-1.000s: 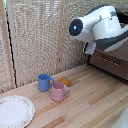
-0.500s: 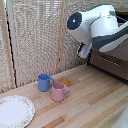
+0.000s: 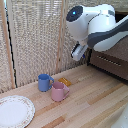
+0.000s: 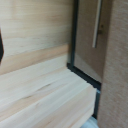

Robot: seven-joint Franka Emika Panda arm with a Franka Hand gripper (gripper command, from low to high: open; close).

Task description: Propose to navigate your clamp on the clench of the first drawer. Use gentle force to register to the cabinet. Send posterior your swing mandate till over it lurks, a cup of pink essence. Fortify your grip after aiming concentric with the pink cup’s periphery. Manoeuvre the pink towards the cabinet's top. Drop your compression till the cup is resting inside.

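The pink cup [image 3: 59, 91] stands upright on the wooden table, next to the blue mug [image 3: 45, 82]. My clamp [image 3: 79, 51] hangs from the bulky white arm, well above the table. It is to the exterior view's right of both mugs and apart from them. Its fingers are open. The dark brown cabinet [image 3: 114, 62] stands at the exterior view's right, partly hidden by the arm. A silver bar handle [image 3: 107, 59] crosses a closed drawer front. The wrist view shows the cabinet front [image 4: 87, 35] and a silver handle [image 4: 96, 25]. I cannot tell which drawer it is.
A white patterned plate [image 3: 14, 111] lies at the table's front, on the exterior view's left. A small yellow object [image 3: 65, 81] lies behind the pink cup. A bamboo blind [image 3: 35, 40] closes off the back of the table.
The arm has swung to the exterior view's left, away from the cabinet and toward the mugs. The mugs and plate have not moved.
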